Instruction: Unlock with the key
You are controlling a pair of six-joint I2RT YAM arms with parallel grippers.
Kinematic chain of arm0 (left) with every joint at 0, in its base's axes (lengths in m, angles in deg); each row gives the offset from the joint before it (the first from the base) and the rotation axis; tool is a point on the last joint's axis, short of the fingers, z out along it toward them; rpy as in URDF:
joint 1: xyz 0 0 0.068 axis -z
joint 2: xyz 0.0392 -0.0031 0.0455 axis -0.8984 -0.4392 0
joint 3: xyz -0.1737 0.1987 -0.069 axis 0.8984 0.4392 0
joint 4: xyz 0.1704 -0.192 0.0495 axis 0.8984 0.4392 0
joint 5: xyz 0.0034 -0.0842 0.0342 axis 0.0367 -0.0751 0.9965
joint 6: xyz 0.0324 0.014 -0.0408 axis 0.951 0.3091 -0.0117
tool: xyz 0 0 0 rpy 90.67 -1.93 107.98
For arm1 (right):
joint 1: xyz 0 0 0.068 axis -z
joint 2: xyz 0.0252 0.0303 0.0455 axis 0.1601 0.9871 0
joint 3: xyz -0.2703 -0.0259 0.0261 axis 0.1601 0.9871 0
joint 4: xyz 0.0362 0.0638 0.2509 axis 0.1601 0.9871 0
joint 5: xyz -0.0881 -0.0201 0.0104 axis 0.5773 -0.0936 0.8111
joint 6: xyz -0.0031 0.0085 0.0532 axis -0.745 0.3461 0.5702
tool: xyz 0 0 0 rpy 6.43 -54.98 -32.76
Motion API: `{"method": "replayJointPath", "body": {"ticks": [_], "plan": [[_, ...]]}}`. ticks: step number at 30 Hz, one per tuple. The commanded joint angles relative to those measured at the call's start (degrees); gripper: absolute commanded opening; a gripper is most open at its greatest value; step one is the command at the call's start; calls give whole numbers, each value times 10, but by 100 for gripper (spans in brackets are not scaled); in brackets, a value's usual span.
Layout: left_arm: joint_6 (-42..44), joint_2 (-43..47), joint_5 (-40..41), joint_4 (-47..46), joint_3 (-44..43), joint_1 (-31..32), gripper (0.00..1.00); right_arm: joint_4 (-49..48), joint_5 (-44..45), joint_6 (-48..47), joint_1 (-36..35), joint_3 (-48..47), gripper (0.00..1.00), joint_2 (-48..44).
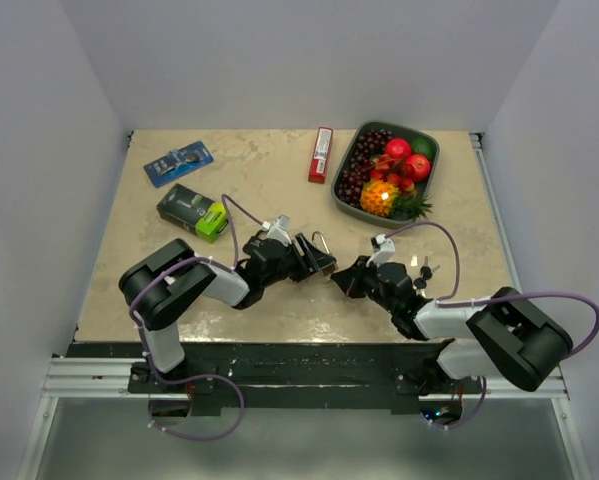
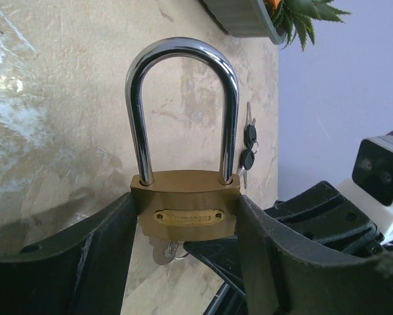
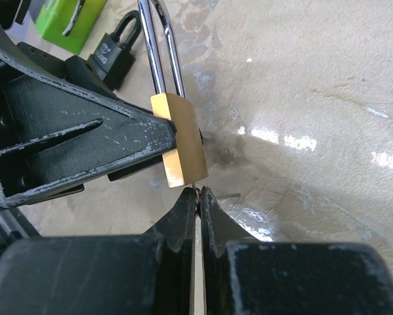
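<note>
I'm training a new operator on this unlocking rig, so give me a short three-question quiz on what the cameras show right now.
1. Fill the gap: the right gripper is shut on the ___.
2. What clamps the body of the brass padlock? A) the left gripper B) the right gripper C) nothing holds it
3. True or false: the padlock's shackle stands open.

Key
1. The key, which sits at the padlock's underside.
2. A
3. False: both legs sit in the body.
</note>
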Motion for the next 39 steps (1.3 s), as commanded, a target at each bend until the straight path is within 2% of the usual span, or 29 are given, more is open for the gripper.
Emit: {"method": "replayJointPath", "body": {"ticks": [1,16,27,39], "plan": [[38,40,-129,-40,18,37,0,-116,40,27,45,-8,0,-23],[59,61,-142,-56,27,37,0,-171,-20,59,83,0,0,-6],[73,80,-145,-49,30,38,0,-253,-46,85,94,8,0,59],[85,96,-167,-74,42,39,0,-263,-72,86,105,11,0,50]]}}
